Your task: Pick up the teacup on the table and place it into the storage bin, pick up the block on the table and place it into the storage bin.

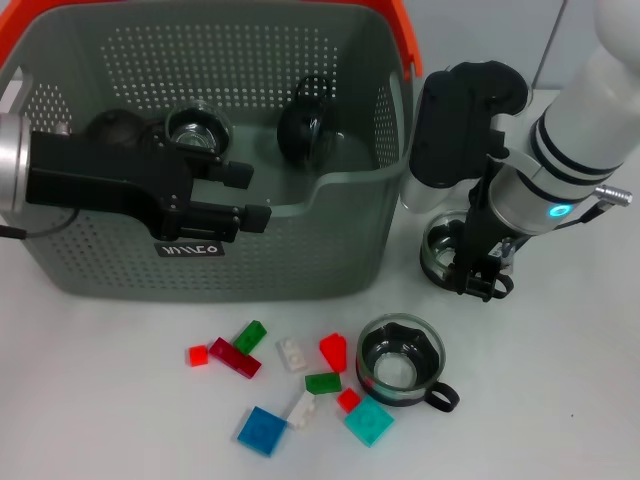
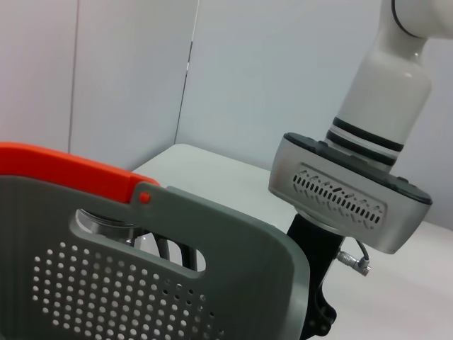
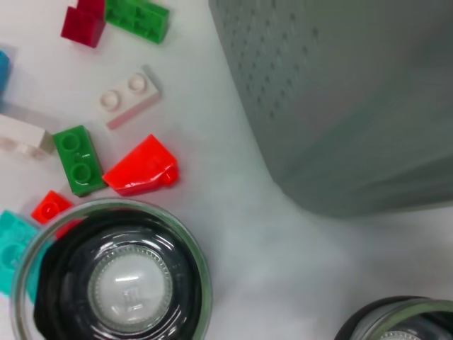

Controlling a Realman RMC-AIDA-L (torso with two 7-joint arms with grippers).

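The grey perforated storage bin [image 1: 300,250] with its orange handle [image 1: 403,30] fills the back left and holds glass teacups [image 1: 198,128] and a dark one [image 1: 310,120]. My left gripper [image 1: 243,196] hovers open over the bin's front wall with nothing between its fingers. A glass teacup [image 1: 440,250] stands on the table just right of the bin, and my right gripper [image 1: 478,278] is down at its right rim. Several coloured blocks lie in front of the bin, among them a red block [image 1: 333,350] and a blue block [image 1: 262,430].
A glass pot with a black insert and handle [image 1: 400,360] stands right of the blocks, seen close in the right wrist view [image 3: 113,276] beside a green block [image 3: 79,159]. The bin wall [image 3: 340,99] rises close by. The right arm [image 2: 354,198] stands beyond the bin's corner.
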